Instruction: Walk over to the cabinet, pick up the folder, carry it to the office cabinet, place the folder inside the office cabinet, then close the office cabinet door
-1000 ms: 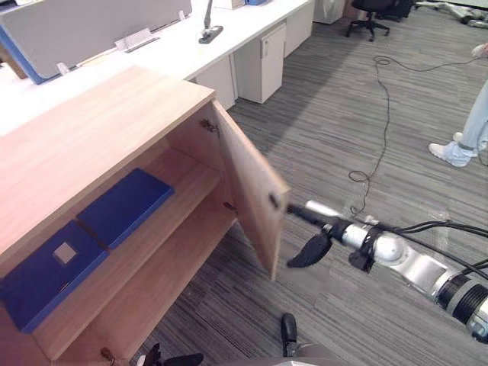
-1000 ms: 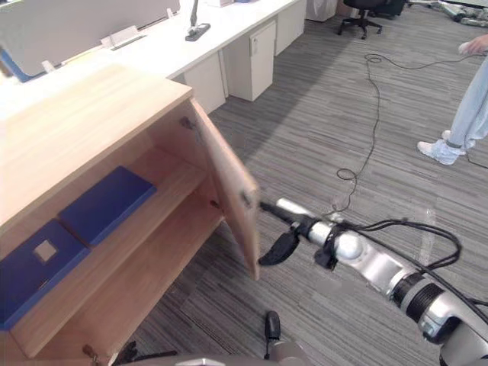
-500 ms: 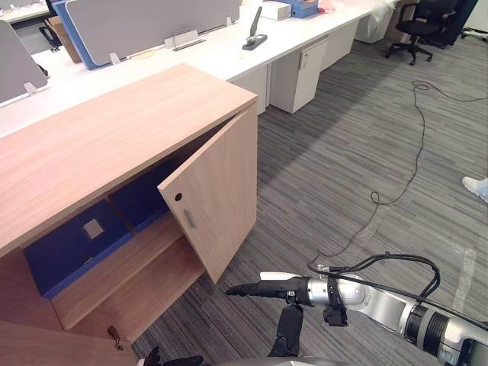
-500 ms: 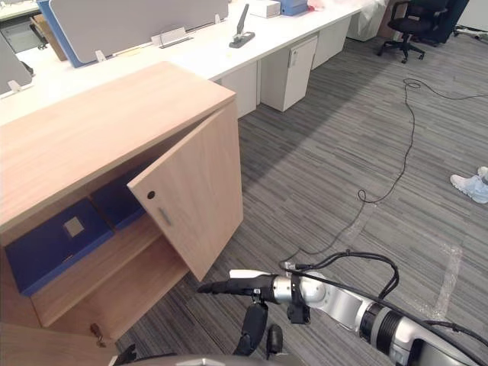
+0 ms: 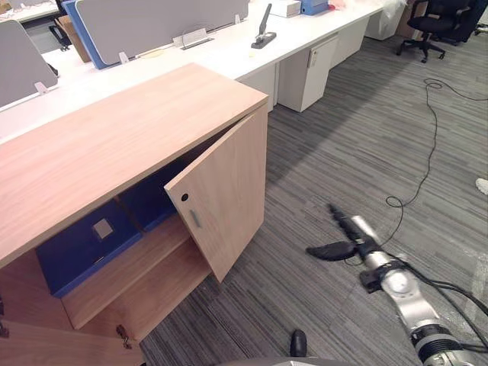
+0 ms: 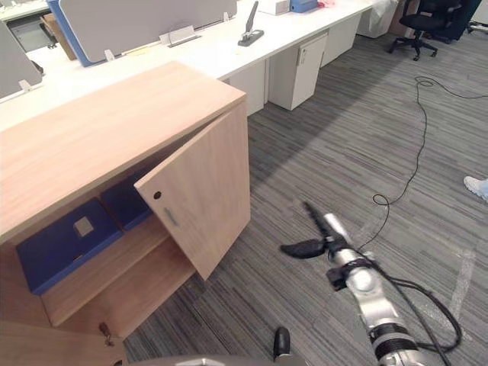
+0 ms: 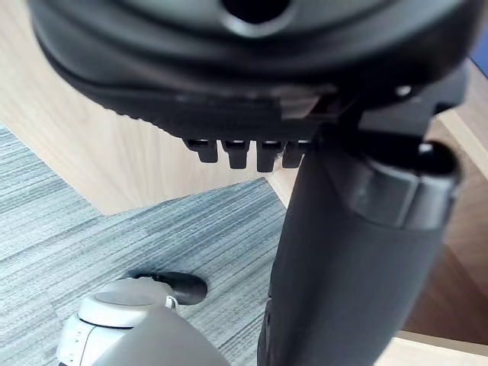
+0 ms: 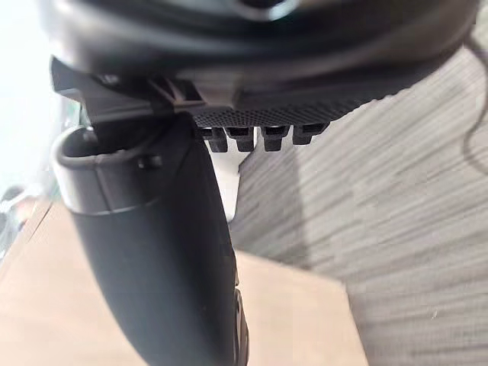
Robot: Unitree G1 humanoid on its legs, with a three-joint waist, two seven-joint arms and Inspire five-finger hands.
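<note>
The wooden office cabinet [image 5: 114, 137] stands at the left. Its right door [image 5: 225, 191] hangs half shut, at an angle over the opening. Two blue folders lie on the upper shelf: one with a white label [image 5: 80, 252], the other [image 5: 149, 204] partly behind the door. My right hand [image 5: 343, 238] is open in the air over the carpet, to the right of the door and apart from it, holding nothing. In the right wrist view its thumb [image 8: 152, 252] and straight fingers [image 8: 259, 136] are bare. My left hand [image 7: 351, 252] is open and holds nothing, close to a wood panel [image 7: 99, 145].
The cabinet's other door [image 5: 61, 347] stands open at the lower left. White desks [image 5: 229, 49] with grey dividers run along the back, with a drawer unit [image 5: 309, 65] under them. An office chair [image 5: 431, 19] is at the far right. A person's shoe [image 5: 482, 185] shows at the right edge.
The door has swung from wide open to half shut. My right hand left the door's edge, dropped low, and now sits higher and farther right. The camera has also shifted.
</note>
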